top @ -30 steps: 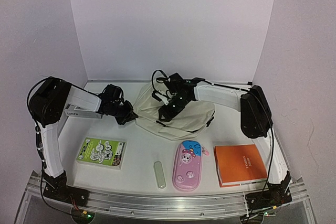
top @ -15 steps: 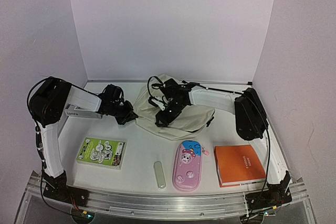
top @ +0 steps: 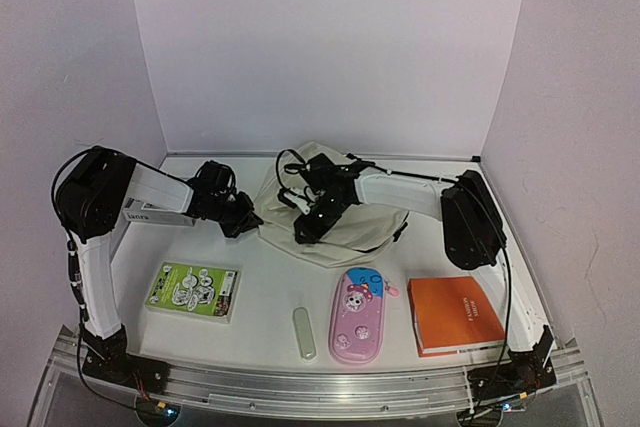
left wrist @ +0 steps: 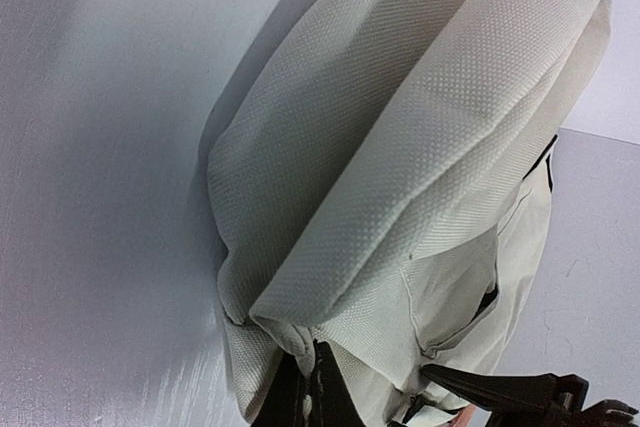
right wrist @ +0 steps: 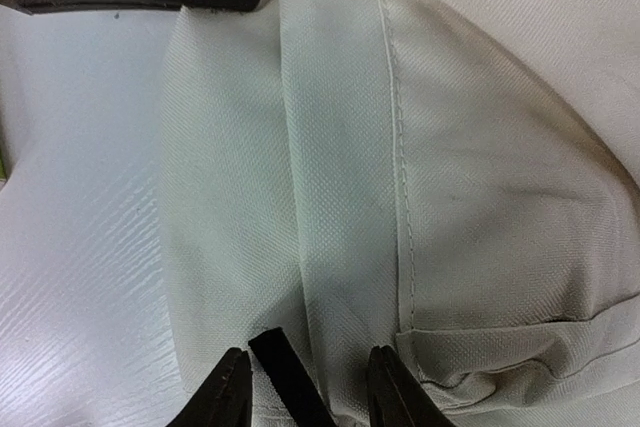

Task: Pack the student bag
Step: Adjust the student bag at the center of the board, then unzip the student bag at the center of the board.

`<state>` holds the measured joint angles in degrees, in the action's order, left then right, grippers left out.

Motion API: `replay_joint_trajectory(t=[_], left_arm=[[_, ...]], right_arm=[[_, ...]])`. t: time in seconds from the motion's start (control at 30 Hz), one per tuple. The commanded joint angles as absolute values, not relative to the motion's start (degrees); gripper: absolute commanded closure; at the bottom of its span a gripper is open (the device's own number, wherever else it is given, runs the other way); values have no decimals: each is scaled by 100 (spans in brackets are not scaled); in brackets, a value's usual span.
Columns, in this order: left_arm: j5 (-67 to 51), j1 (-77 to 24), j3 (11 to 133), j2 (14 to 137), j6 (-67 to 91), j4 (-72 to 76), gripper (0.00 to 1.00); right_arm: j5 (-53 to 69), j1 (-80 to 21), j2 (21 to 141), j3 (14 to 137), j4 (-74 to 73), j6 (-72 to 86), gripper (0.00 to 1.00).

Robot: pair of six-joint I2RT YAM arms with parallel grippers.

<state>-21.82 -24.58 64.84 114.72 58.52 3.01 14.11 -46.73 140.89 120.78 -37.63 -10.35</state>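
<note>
The student bag, cream fabric, lies slumped at the middle back of the table. My left gripper is at its left edge, shut on a fold of the bag's fabric; the fingers pinch it at the bottom of the left wrist view. My right gripper hangs low over the bag's front left part. Its jaws stand apart around a raised fold of fabric and a black strip, and its fingertips are not pressed together.
Along the near side lie a green booklet, a pale green stick, a pink cartoon pencil case and an orange book. White walls close in the back and both sides.
My right gripper has slid left and nearer along the bag's front, and its jaws have narrowed. The left gripper keeps its hold and has not moved.
</note>
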Motion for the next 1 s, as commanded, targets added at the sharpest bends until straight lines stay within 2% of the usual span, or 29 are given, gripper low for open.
replay_joint_trajectory(t=[0.0, 0.33, 0.67, 0.97], left_arm=[[-2252, -2509, 6662, 11482, 5766, 313, 100], [-2137, -2467, 6553, 11463, 5798, 211, 100], [-2041, -2325, 6428, 11473, 5986, 127, 100], [-1750, -2145, 6323, 11404, 6152, -282, 100]], right_arm=[[971, -4748, 14290, 12313, -3806, -1154, 65], [882, -4749, 13864, 12110, -3811, -1107, 99], [764, -4719, 13086, 11446, -3824, -1167, 100], [660, -4290, 12303, 10369, -3818, -1161, 100]])
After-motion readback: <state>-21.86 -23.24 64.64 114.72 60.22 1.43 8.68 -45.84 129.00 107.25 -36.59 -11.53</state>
